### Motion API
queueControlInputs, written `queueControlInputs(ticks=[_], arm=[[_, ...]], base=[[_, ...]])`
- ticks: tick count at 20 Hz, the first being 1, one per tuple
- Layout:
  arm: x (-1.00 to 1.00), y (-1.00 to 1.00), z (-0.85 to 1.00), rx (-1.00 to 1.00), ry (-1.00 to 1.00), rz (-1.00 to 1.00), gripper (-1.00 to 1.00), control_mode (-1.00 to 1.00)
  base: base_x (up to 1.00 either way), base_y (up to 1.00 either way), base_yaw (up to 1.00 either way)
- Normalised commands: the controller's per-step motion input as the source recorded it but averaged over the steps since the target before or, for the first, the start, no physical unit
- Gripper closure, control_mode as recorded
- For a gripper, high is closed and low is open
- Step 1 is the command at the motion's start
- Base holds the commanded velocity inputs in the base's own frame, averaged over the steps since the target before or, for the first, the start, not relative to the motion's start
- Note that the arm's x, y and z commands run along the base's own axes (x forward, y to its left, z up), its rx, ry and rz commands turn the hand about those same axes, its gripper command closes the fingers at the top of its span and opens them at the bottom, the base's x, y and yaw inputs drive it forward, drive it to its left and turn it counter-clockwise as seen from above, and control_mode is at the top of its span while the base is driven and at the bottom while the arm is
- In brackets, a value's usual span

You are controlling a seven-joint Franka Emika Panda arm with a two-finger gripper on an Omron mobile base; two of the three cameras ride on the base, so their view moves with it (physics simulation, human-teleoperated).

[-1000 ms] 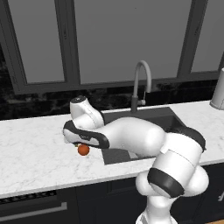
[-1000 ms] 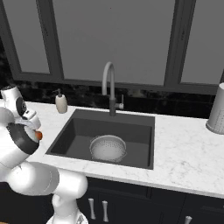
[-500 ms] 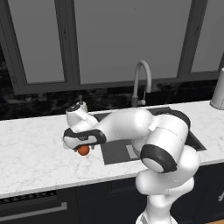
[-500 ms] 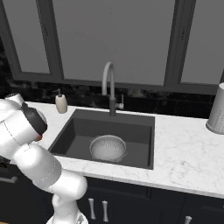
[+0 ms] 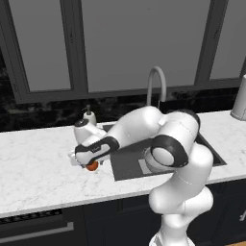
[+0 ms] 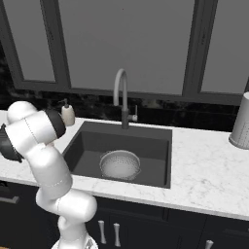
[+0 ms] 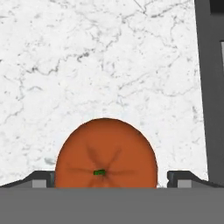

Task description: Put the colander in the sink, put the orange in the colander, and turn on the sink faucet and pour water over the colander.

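- The colander (image 6: 120,164) sits on the floor of the sink (image 6: 158,146), upright, a little toward the 7 o'clock side of the basin as seen from the right base camera.
- The orange (image 7: 106,154) is not in it; it rests on the white marble counter (image 5: 33,168), just beside the sink's left edge.
- In the left base view the orange (image 5: 92,166) peeks out from under the arm's hand at about 8 o'clock from the sink (image 5: 127,166).
- The gripper (image 7: 111,180) is low over the fruit, with its jaws spread wide.
- One dark fingertip stands at 9 o'clock of the orange and the other at 3 o'clock, so the fruit lies between them.
- I cannot tell whether either tip touches the skin; nothing is clamped.
- The orange's small green stem end faces the hand camera.
- The sink faucet (image 6: 121,97) stands at the back rim of the basin, at 12 o'clock from the colander, its spout arching forward over the sink.
- A cream soap pump bottle (image 6: 67,115) stands on the counter at the sink's back left corner.
- A tall grey perforated canister (image 6: 241,124) stands far off at 3 o'clock on the counter.
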Motion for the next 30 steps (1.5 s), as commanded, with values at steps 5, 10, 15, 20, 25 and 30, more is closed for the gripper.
queueControlInputs(ticks=[5, 10, 15, 20, 25, 30], arm=[[0.22, 0.02, -0.31, 0.0, 0.0, 0.05, -1.0, -1.0], [0.0, 0.07, -0.21, 0.0, 0.0, 0.01, 1.0, -1.0], [-0.17, -0.01, -0.06, 0.0, 0.0, 0.0, 1.0, -1.0], [-0.44, -0.36, 0.0, -0.02, -0.04, -0.02, 1.0, -1.0], [-0.58, -0.9, 0.32, -0.02, -0.18, -0.07, 1.0, -1.0], [-0.41, -1.0, 0.45, 0.0, -0.2, -0.09, 1.0, -1.0]], base=[[0.0, 0.0, 0.0], [0.0, 0.0, 0.0], [0.0, 0.0, 0.0], [0.0, 0.0, 0.0], [0.0, 0.0, 0.0], [0.0, 0.0, 0.0]])
